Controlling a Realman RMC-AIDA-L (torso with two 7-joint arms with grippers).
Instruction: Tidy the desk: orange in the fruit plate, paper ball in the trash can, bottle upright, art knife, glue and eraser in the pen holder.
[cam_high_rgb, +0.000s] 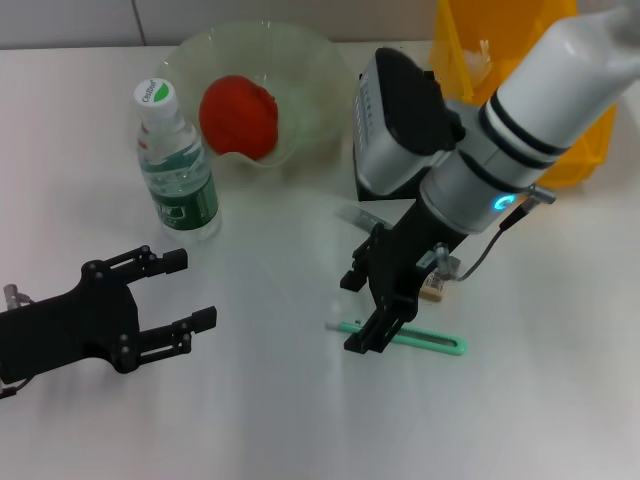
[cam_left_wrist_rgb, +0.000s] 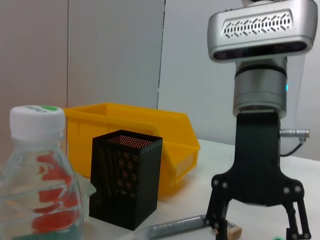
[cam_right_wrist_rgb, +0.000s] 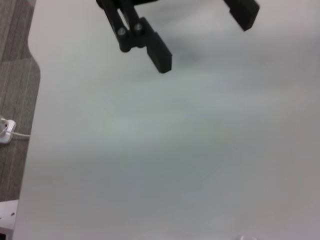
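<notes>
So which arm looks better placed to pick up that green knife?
The right. Its pincer hangs open directly over the green art knife. The left pincer is open too, but sits far across the desk.

From the head we look down on the whole desk (cam_high_rgb: 260, 420); our left wrist looks low across it at the pen holder (cam_left_wrist_rgb: 125, 177), our right wrist close down on bare tabletop.

I see the orange (cam_high_rgb: 238, 115) sitting in the glass plate (cam_high_rgb: 310, 70), the bottle (cam_high_rgb: 176, 165) upright beside it. The green art knife (cam_high_rgb: 425, 342) lies flat on the desk — the eraser (cam_high_rgb: 434, 289) and what looks like the glue stick (cam_left_wrist_rgb: 175, 225) near the black pen holder (cam_left_wrist_rgb: 125, 177).
</notes>
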